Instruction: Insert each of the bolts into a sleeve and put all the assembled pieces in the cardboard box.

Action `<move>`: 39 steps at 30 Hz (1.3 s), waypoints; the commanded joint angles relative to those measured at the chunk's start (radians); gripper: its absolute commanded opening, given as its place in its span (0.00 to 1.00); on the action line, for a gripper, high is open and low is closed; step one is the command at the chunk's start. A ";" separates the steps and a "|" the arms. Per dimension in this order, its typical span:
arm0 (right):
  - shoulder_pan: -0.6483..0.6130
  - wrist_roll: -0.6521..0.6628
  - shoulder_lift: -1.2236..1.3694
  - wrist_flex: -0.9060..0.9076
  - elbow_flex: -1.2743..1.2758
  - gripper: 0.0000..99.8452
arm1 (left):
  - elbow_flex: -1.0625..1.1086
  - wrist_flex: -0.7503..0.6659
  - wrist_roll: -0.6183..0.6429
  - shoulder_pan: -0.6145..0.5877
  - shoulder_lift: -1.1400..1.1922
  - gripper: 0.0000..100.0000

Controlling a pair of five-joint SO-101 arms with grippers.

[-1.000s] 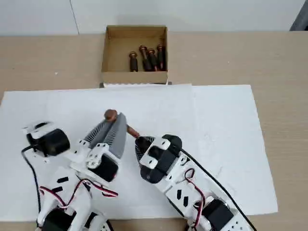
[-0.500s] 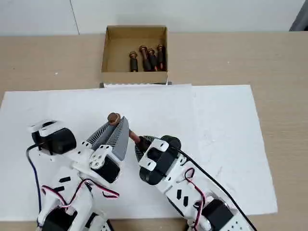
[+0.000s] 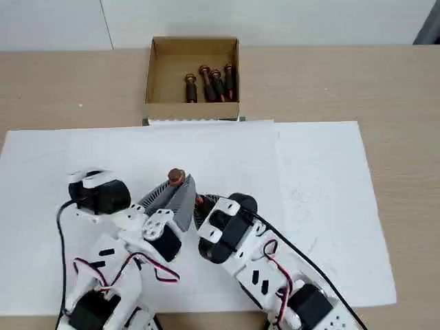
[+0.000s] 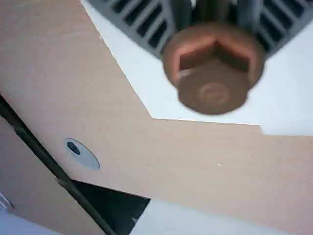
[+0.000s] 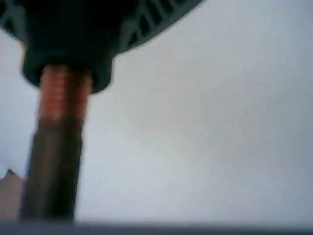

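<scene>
A copper bolt [image 3: 176, 177] with a hex head [image 4: 212, 73] sits between the ribbed grey fingers [image 4: 142, 19] of my left gripper [image 3: 177, 185], which is shut on it. Its threaded shaft [image 5: 58, 142] runs into a black sleeve [image 5: 63, 44] held by my right gripper [image 3: 203, 203], shut on the sleeve. Both grippers meet over the white sheet, left of centre, tips almost touching. The cardboard box [image 3: 192, 110] stands at the far side of the table with several assembled pieces [image 3: 210, 84] lying in it.
A large white paper sheet [image 3: 316, 192] covers the wooden table [image 3: 385, 82] in front of the box. Both arms' bodies and cables crowd the near edge. Bare sheet lies to the right of the grippers.
My left gripper has carried the bolt head right and toward the right gripper, shortening the visible shaft between them. The right arm has barely shifted.
</scene>
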 commanded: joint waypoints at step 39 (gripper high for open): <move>-0.007 0.041 -0.012 -0.031 0.000 0.00 | -0.163 0.227 -0.305 -0.023 -0.005 0.20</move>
